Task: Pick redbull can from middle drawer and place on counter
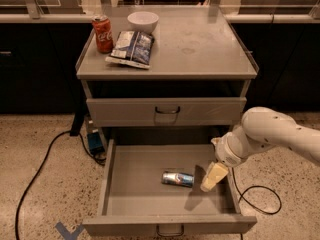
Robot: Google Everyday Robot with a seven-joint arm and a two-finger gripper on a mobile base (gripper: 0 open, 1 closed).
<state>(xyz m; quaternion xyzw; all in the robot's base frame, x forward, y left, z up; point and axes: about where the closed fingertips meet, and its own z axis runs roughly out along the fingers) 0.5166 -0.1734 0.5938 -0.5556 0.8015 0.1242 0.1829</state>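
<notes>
Leftmost on the tabletop (200,49) we see an upright red Coca-Cola can (103,33) with white script, then a blue-and-white snack bag (132,48), its print unreadable, and a white bowl (143,20). Below, in the pulled-out middle drawer (135,196), the redbull can (178,178) lies on its side. Just right of it hangs the tool (214,176); it is apart.

There were two cans: one redbull can (178,178) at lower centre, one Coke can (103,33) at upper left. One bowl (143,21), one bag (131,48), one table (200,44). Two drawers: open drawer (130,169) at the bottom, shut drawer (125,111) mid-frame. One claw (214,176) hung at lower right, over the open drawer.
</notes>
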